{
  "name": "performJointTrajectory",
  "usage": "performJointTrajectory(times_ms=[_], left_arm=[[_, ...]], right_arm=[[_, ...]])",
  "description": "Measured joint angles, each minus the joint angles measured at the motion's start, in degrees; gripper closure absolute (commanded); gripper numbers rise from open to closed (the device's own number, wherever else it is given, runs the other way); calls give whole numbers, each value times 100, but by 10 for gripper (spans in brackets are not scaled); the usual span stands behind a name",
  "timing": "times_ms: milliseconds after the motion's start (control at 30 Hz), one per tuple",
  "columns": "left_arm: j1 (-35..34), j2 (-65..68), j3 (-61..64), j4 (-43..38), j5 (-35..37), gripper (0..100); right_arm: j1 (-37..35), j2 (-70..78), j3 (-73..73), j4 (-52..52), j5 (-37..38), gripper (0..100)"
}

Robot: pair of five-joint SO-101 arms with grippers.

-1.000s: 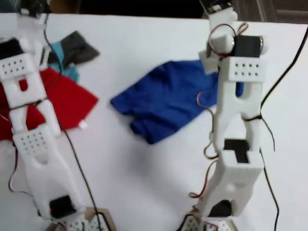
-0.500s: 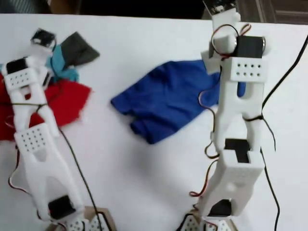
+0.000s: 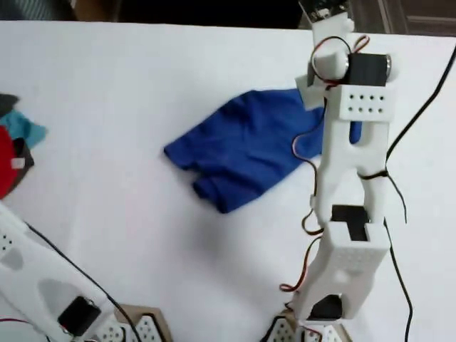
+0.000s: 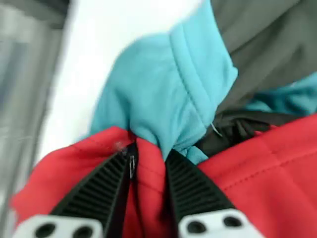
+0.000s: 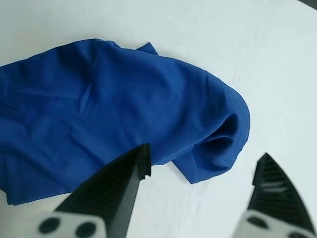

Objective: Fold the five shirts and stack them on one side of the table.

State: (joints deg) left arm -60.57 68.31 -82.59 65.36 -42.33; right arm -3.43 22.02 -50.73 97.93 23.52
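A crumpled blue shirt [image 3: 246, 146] lies mid-table, and the right arm [image 3: 353, 164] stands over its right side. My right gripper [image 5: 203, 158] hangs open above the blue shirt [image 5: 99, 114], near a folded edge. At the table's left edge sits a bunched pile of a red shirt [image 3: 6, 167], a teal shirt [image 3: 27, 130] and a dark one [image 3: 7, 103]. My left gripper [image 4: 150, 153] is shut on a fold of the red shirt [image 4: 277, 168]. The teal shirt [image 4: 163, 94], a grey shirt [image 4: 267, 44] and a black one [image 4: 237, 130] press right beyond the fingertips.
The white table [image 3: 142, 71] is bare between the pile and the blue shirt. The left arm [image 3: 35, 281] lies low at the front left corner. Both arm bases stand at the front edge, with loose cables beside the right arm.
The left arm has swung left and dragged the red shirt and the pile with it to the table's left edge. The right arm and blue shirt have not moved.
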Motion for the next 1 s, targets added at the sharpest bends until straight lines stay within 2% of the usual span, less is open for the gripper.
performJointTrajectory(times_ms=[67, 167, 233, 533, 700, 800, 1000], left_arm=[[-18, 0, -466, 316, 167, 892], [105, -18, -932, 993, 237, 735], [325, -88, -958, 1371, 325, 688], [2198, -862, -985, 2831, 1292, 715], [3130, -870, -985, 3446, 1688, 723], [3358, -791, -985, 3560, 1916, 722], [3349, -255, -985, 3596, 2048, 722]], right_arm=[[-211, 0, 0, 0, 0, 663], [-615, 0, 0, 0, -44, 663], [-888, -9, 105, 0, -141, 663], [-2470, -9, 1635, 0, -220, 663], [-3068, -9, 2207, -141, -229, 663], [-3305, -9, 2523, -510, -229, 663], [-3411, 211, 3112, -1275, -229, 663]])
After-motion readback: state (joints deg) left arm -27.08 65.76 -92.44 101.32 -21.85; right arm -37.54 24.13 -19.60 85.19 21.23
